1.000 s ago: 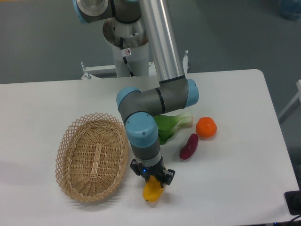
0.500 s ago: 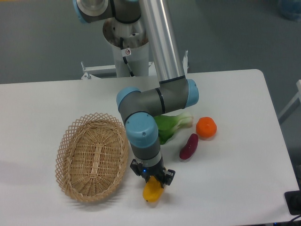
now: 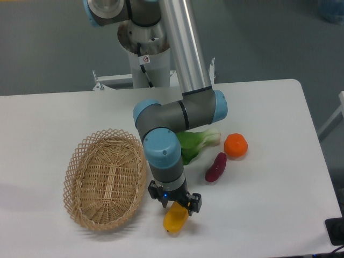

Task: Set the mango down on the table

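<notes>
Wicker basket (image 3: 105, 180) sits at left, nothing visible in it. Just right of it we see the mango (image 3: 174, 219) on the table (image 3: 269, 204), near the front edge, with the gripper (image 3: 176, 206) directly over its upper end. Jaws are visible below the wrist, so we can tell they're parted. Probably the release step: we'd open fully, then lift straight up so the fingers don't roll the fruit. Further right: green leafy vegetable (image 3: 194, 143), purple vegetable (image 3: 215, 167), orange (image 3: 236, 145).
</notes>
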Robot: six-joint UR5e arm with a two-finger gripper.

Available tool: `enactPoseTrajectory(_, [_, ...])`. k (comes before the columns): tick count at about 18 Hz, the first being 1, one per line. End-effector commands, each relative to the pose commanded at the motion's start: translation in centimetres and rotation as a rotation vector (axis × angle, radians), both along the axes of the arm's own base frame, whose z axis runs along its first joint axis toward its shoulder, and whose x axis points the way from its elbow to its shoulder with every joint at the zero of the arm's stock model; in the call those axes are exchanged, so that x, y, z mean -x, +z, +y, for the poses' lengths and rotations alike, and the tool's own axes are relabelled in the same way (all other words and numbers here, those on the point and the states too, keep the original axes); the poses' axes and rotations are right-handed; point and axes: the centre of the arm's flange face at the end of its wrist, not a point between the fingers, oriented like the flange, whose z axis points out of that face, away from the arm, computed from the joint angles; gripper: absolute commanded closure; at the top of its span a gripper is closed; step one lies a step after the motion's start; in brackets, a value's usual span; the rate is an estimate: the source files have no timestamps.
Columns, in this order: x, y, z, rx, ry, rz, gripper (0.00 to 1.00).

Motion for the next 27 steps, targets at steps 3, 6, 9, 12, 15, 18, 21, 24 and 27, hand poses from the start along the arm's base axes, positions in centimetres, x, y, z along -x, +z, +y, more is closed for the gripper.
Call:
enactPoseTrajectory(3, [0.4,2.6,-0.3,-0.029,0.003,0.027,0.0])
enactPoseTrajectory(6, [1.5,6.6,-1.7,-0.061,0.005,0.066,0.0])
enactPoseTrajectory(9, [1.9,8.8,-2.2,-0.072,-0.022,0.096,0.0])
enactPoseTrajectory(12, [2.8,12.1,-4.8,-0.03,-0.056,0.078,0.0])
enactPoseTrajectory(15, [3.3,14.9,-7.2,0.021,-0.106,0.043,0.0])
enactPoseTrajectory(18, [4.2,17.2,-10.2,0.038,-0.154,-0.005,0.0])
enactPoseTrajectory(21, [5.2,19.4,-14.0,0.037,-0.207,-0.046,0.0])
enactPoseTrajectory(24, [6.1,20.9,-17.2,0.059,-0.255,-0.071,0.0])
enactPoseTrajectory(27, [6.9,22.0,-19.3,0.05,-0.288,-0.082,0.0])
